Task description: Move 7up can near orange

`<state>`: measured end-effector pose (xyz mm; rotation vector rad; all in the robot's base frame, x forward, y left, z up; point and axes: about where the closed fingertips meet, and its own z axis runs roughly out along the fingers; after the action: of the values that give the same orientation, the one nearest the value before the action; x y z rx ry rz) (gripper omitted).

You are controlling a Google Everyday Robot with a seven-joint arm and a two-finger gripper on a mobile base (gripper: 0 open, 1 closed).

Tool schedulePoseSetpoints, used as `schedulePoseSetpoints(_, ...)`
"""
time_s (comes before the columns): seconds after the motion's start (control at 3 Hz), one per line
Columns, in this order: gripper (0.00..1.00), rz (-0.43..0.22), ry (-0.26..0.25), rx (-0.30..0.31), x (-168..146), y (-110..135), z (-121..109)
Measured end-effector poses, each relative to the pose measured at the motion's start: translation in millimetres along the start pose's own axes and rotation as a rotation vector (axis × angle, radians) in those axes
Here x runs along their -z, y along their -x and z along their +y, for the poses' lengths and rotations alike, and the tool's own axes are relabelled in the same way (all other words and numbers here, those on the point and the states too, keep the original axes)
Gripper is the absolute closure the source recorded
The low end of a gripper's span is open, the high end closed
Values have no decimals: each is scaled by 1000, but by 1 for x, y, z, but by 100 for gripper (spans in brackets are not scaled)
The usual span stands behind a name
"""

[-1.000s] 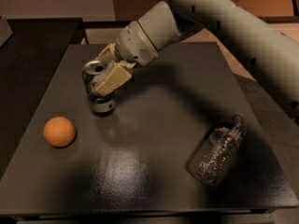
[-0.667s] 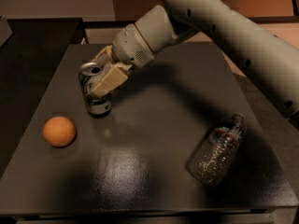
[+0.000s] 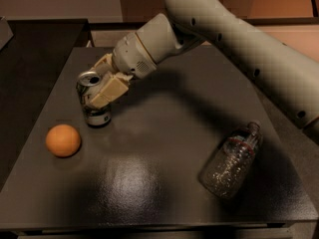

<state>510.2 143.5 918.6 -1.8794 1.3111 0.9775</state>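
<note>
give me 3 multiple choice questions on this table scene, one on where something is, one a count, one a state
1. Where is the orange relative to the 7up can?
A. touching its right side
B. to its left and nearer in the camera view, apart from it
C. on top of it

2. How many loose things are on the table?
A. one
B. three
C. five

3. What is the gripper doing?
A. open, above the orange
B. opening around the 7up can, over the table's left rear part
C. open, off the table

Answers:
1 B: bare table shows between fruit and can.
2 B: can, orange and a plastic bottle lying on its side.
3 B: one finger sits on each side of the can.
</note>
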Motion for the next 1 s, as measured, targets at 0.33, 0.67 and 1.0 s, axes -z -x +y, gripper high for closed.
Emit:
schedulePoseSetpoints(0.33, 36, 20, 8, 16, -9, -4, -2)
schedulePoseSetpoints(0.67, 13, 19, 11, 17, -10, -3, -1)
schedulePoseSetpoints(1.0, 0, 19, 15, 19, -12, -2, 0)
